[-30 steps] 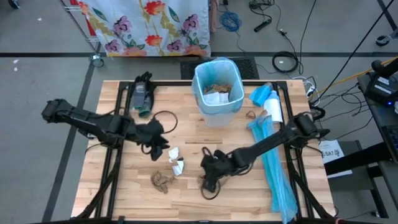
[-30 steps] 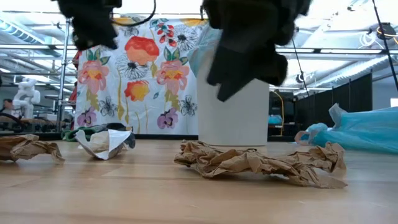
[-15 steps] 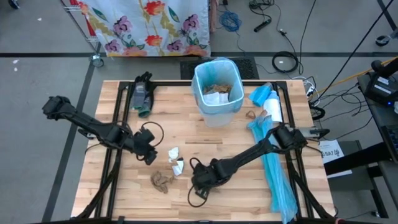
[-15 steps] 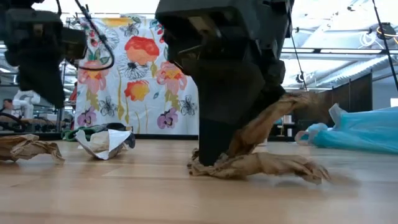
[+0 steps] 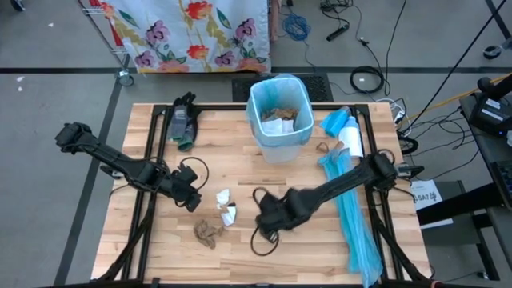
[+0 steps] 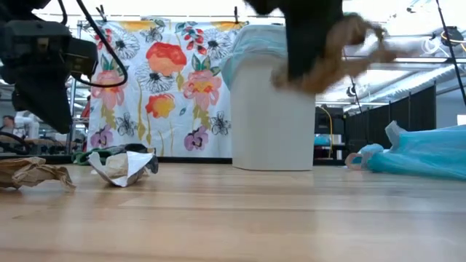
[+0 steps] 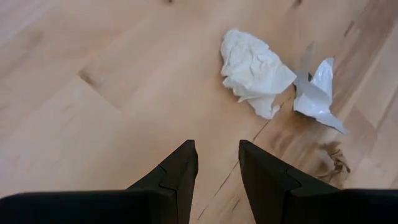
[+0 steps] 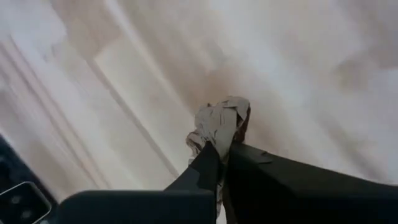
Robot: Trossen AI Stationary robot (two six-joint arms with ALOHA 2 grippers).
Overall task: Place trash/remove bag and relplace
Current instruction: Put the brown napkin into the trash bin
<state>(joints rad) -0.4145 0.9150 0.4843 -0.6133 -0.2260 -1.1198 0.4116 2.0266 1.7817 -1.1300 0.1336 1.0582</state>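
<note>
The white bin [image 5: 280, 120], lined with a light-blue bag, stands at the table's far middle and holds some trash. My right gripper [image 5: 268, 218] hangs above the table's near middle, shut on a crumpled brown paper scrap [image 6: 342, 54]. My left gripper [image 5: 192, 198] stands open low over the wood, just left of two white tissue scraps [image 7: 252, 68] [image 7: 317, 93] that lie on the table. Another brown paper scrap [image 5: 208, 232] rests on the table near them. My right gripper pinches the brown scrap between its two fingers [image 8: 205, 165], which point down from above. A crumpled end of the scrap [image 8: 219, 123] sticks out past the fingertips. In the low view the scrap hangs well clear of the table.
Long light-blue plastic sheets [image 5: 352, 216] and a roll [image 5: 350, 136] lie along the table's right side. A dark object [image 5: 182, 122] lies at the far left. In the low view a brown scrap [image 6: 29, 172] and a white scrap [image 6: 120, 166] lie on the wood under the left arm.
My right gripper has gone down onto the brown scrap, shut on it and risen, lifting it clear of the table. My left gripper has sunk toward the table beside the white tissue scraps, still open, then kept still.
</note>
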